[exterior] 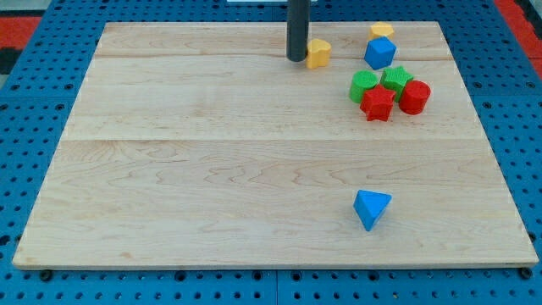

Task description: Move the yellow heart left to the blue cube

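My tip (296,58) is the lower end of a straight dark rod; there is no gripper on this arm, so nothing can be open or closed. The tip stands on the worktop (212,169) near the view's top, a little right of the middle. The yellow heart (318,53) lies just beside the tip, on the view's right of it, and the two seem to touch or almost touch; I cannot tell which.

Going from near to far: closest to the view's bottom lies a blue triangle block (372,207), alone, well apart from all the other blocks and from my tip.

Farther up, at the view's right, there is a tight group of four blocks. The red star (378,103) is at the front of the group, with a red cylinder (414,97) on its right. Behind them lie a green block (364,85) on the left and a second green block (396,79) on the right. These four are touching or nearly touching one another.

Beyond the group is the blue cube (380,52), at about the same height in the view as the yellow heart and to its right, with a clear gap between them. Farthest of all, just behind the blue cube, lies a second yellow block (381,30), near the top edge of the worktop
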